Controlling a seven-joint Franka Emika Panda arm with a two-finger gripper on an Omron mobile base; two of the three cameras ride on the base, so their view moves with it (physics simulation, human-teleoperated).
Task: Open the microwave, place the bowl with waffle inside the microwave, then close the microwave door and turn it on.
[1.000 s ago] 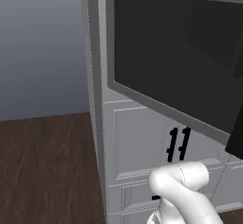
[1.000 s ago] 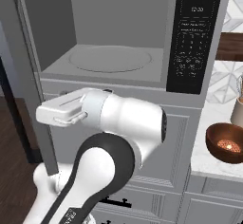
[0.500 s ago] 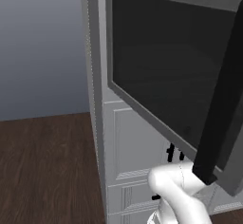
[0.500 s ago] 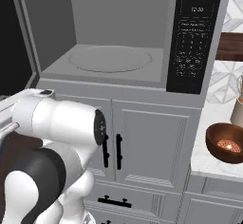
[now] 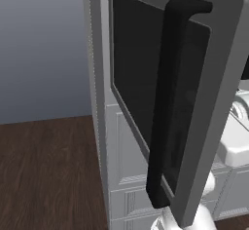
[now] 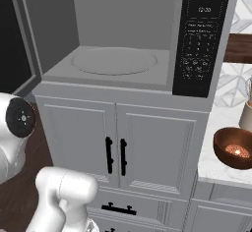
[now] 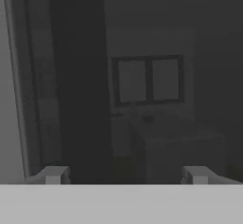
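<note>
The microwave (image 6: 123, 34) stands open, its grey cavity and round turntable (image 6: 114, 61) bare. The microwave door (image 5: 204, 126) is swung far out to the left, and its long black bar handle (image 5: 170, 102) stands close to the left base camera. The door's dark edge (image 6: 14, 39) is at the left in the right base view. A brown bowl (image 6: 234, 147) with a pale waffle piece in it sits on the marble counter (image 6: 221, 123) at the right. My gripper (image 7: 123, 175) is open. Its fingertips (image 7: 52, 174) are wide apart before a dim dark surface with a dark upright band (image 7: 78, 76), and nothing lies between them.
The black control panel (image 6: 203, 39) fills the microwave's right side. Below are grey panelled cabinet doors with two black handles (image 6: 115, 156) and a drawer (image 6: 118, 209). Dark wood floor (image 5: 44, 175) lies to the left. My white arm (image 6: 19, 128) crosses the lower left.
The door has swung much further open, so its handle now faces the left base camera. My arm has swept left and down, off the cabinet front.
</note>
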